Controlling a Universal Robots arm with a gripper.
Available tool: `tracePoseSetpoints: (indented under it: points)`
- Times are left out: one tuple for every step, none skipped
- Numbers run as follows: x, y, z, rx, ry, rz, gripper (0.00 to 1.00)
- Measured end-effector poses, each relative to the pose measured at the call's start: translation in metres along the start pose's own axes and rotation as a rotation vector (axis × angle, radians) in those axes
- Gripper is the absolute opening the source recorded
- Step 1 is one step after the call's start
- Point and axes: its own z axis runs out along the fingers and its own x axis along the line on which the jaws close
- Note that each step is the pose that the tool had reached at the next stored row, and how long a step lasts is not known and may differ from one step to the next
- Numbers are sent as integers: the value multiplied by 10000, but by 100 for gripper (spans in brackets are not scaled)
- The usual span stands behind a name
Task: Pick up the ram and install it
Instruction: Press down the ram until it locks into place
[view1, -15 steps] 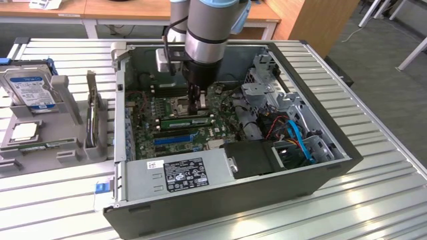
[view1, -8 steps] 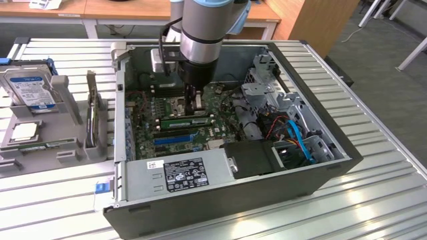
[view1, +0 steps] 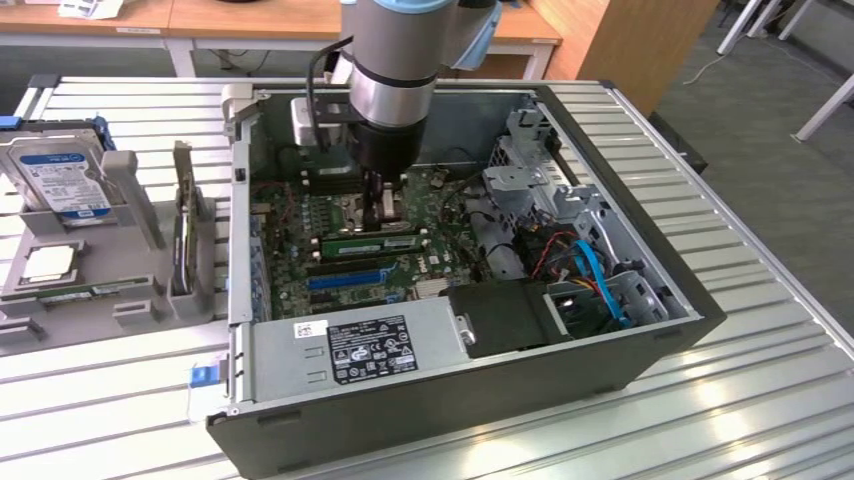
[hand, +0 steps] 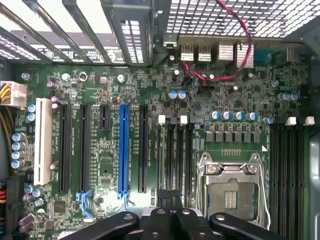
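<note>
The ram (view1: 371, 243), a narrow green stick with a pale label, stands on edge in a memory slot on the motherboard (view1: 300, 215) inside the open computer case (view1: 627, 360). My gripper (view1: 380, 205) hangs just beyond it, over the CPU socket (view1: 387, 200), with its black fingers pressed together and nothing between them. In the wrist view the gripper (hand: 170, 196) is shut above the black memory slots (hand: 175, 155), beside the bare CPU socket (hand: 231, 192) and several long expansion slots, one of them blue (hand: 123, 150).
A grey holder (view1: 127, 200) at the exterior view's left carries a hard drive (view1: 56, 175), a CPU chip (view1: 50, 262), a thin green strip (view1: 83, 292) and an upright dark card (view1: 187, 225). The power supply (view1: 360, 345) and blue cables (view1: 594, 275) fill the case's near and right parts.
</note>
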Motion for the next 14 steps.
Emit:
tracePoseSetpoints:
  points:
    - [0, 11, 0, 3, 0, 0, 10]
    - [0, 21, 1, 5, 1, 0, 10]
    - [0, 31, 1, 7, -1, 0, 10]
    - [0, 42, 1, 9, 0, -1, 10]
    - [0, 52, 2, 10, 0, -1, 10]
    - [0, 65, 2, 12, 0, -1, 10]
    - [1, 76, 2, 14, 0, -2, 10]
    - [1, 88, 3, 15, 0, -1, 10]
    - [1, 99, 3, 17, 1, -1, 10]
    - [1, 109, 3, 18, 0, -1, 10]
    - [1, 118, 4, 19, 0, -1, 10]
    - [1, 128, 4, 19, 0, -1, 10]
    - [1, 137, 4, 20, 0, -1, 10]
    - [1, 146, 5, 20, 1, -1, 10]
